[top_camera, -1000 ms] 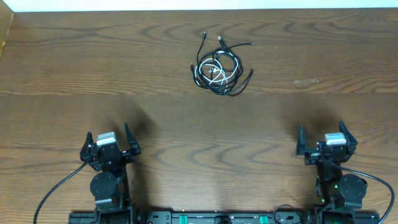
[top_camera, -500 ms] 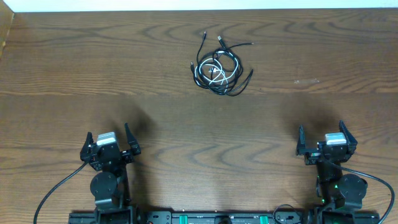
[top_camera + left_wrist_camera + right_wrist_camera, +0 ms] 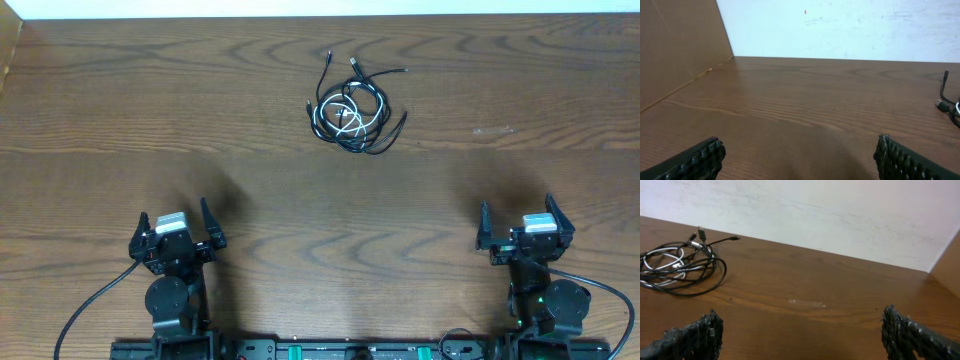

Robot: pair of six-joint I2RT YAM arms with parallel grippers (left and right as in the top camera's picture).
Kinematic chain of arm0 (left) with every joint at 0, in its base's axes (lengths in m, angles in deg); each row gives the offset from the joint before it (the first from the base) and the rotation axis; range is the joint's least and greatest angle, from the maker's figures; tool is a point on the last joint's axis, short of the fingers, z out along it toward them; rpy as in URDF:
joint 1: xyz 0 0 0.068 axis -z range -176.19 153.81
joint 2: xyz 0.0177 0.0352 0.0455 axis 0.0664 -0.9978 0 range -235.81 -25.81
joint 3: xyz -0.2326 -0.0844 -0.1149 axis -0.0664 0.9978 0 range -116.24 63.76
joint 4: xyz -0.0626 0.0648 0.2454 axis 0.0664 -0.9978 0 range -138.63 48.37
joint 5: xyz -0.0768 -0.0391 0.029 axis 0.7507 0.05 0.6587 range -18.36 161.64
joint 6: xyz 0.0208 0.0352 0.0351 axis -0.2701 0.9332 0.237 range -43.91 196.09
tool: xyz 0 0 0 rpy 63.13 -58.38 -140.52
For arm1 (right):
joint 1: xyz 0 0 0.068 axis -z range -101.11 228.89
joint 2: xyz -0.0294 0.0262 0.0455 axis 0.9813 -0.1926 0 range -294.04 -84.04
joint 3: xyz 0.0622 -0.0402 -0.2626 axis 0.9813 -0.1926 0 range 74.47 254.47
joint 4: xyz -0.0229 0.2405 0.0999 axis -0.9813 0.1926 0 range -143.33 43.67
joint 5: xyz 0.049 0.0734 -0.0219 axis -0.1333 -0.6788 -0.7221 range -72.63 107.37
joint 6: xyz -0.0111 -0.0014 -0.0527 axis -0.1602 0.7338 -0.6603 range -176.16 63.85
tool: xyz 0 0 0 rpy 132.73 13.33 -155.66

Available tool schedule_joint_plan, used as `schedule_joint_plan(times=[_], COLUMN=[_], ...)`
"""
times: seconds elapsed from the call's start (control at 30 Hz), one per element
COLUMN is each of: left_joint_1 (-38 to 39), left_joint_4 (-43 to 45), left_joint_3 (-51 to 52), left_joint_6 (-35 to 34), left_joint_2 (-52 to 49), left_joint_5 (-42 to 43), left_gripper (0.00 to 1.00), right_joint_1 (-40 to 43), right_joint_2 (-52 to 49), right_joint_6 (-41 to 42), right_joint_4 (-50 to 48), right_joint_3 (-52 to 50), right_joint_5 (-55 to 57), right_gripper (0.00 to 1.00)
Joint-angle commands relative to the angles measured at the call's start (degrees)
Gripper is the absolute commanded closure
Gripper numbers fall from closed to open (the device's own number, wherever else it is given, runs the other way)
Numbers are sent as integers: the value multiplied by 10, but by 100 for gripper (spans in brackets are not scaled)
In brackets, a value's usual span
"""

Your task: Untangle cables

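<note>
Thin glossy cables (image 3: 352, 110), black with one white strand, lie bunched in loose loops on the grained wooden table (image 3: 300, 200), plug ends splaying out. Open wood rings the bundle, and the table's far edge is near behind it. The left gripper (image 3: 176, 222) and right gripper (image 3: 518, 218) spread ribbed jaws wide, gripping nothing; the bundle sits well ahead, between them

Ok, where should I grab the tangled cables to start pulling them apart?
Probably the black tail sticking out on the right of the cables, clear of the loops. Come straight down from above, closing across the strand, since it lies flat on the table.
</note>
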State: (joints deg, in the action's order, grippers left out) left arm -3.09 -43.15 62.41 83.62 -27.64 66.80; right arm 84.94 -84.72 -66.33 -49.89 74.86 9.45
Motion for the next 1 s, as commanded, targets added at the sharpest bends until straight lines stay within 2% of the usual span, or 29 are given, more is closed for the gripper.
schedule_joint_plan(times=[0.0,0.3,0.43,0.73,0.97], left_joint_1=[2,2,2,2,2], left_joint_4=[-22,-21,-22,-26,-117], left_joint_3=[11,-8,-41,-172,-338], left_joint_6=[2,-27,-27,-26,-26], left_joint_2=[3,-1,-37,-221,-373], left_joint_5=[-3,7,17,46,149], left_gripper=[3,2,3,2,2], right_joint_1=[-5,-5,-5,-5,-5], right_joint_2=[3,3,-8,-141,-285], right_joint_6=[-6,41,59,58,53], right_joint_4=[2,1,5,37,120], right_joint_3=[-1,2,20,140,285], right_joint_5=[0,-31,-34,-47,-82], right_gripper=[1,1,1,1,1])
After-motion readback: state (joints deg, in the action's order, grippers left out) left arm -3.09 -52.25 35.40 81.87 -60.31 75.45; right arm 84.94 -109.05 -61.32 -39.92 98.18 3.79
